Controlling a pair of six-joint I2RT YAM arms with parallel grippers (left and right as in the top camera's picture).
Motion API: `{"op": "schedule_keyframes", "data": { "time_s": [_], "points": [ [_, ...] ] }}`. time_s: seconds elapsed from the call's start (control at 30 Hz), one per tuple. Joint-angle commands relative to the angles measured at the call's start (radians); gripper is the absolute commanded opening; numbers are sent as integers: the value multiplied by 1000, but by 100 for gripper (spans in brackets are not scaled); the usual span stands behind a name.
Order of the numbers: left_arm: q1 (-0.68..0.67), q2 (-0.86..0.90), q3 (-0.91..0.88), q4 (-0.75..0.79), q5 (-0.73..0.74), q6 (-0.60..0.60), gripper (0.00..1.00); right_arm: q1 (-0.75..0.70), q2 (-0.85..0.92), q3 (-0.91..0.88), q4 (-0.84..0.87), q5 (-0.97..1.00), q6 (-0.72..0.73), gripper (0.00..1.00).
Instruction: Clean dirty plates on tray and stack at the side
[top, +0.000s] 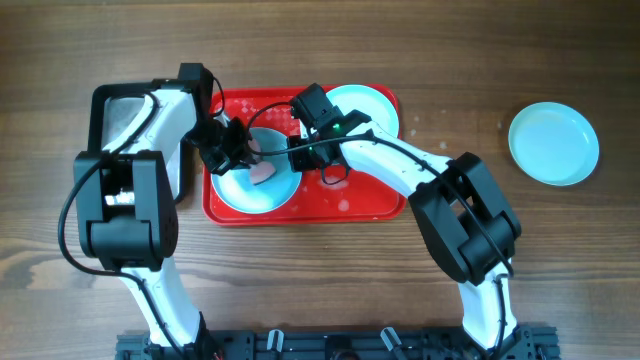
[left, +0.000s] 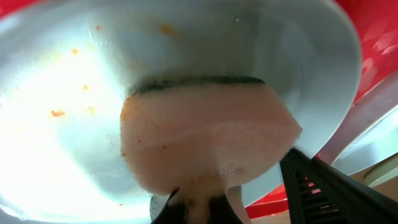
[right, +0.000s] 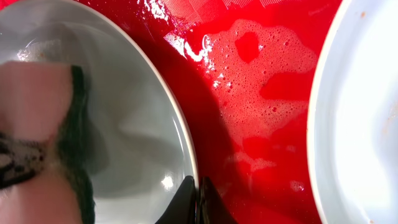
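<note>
A pale blue plate (top: 240, 190) lies in the left half of the red tray (top: 360, 200). My left gripper (top: 243, 152) is shut on a pink sponge (top: 265, 173) with a green scouring side and presses it on this plate. In the left wrist view the sponge (left: 205, 137) covers part of the plate (left: 62, 93), which has orange specks. My right gripper (right: 198, 199) is shut on that plate's rim (right: 186, 149). A second plate (top: 372, 105) sits at the tray's back right. A third plate (top: 553, 143) lies on the table at the right.
A black-rimmed metal pan (top: 120, 115) stands left of the tray, under the left arm. Soapy foam (right: 261, 81) lies on the wet tray floor between the two plates. Both arms cross over the tray.
</note>
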Motion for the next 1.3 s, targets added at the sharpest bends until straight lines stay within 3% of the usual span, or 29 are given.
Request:
{"op": "schedule_keyframes", "data": {
  "time_s": [0.0,0.1,0.23,0.4,0.53,0.63,0.73,0.87,1.0,1.1,1.27],
  "points": [
    [61,10,-1,36,23,2,4,4,22,14,-2,-15,-14,4],
    [143,10,-1,52,46,-69,4,4,22,14,-1,-15,-14,4],
    [182,9,-1,-43,125,-70,4,4,22,14,0,-15,-14,4],
    [166,10,-1,-241,125,102,4,4,22,14,0,-15,-14,4],
    [163,9,-1,-289,78,181,4,4,22,14,0,-15,-14,4],
    [148,10,-2,-195,11,155,4,4,22,14,0,-15,-14,4],
    [123,10,-2,-33,-103,13,4,4,22,14,0,-15,-14,4],
    [59,10,-2,101,-222,-64,4,4,22,14,0,-15,-14,4],
    [-16,10,-1,97,-272,-63,4,4,22,14,0,-15,-14,4],
    [-25,10,-1,34,-209,-54,4,4,22,14,-1,-16,-14,4],
    [3,10,38,-84,64,163,4,4,22,14,0,-16,-14,4]
  ]
}}
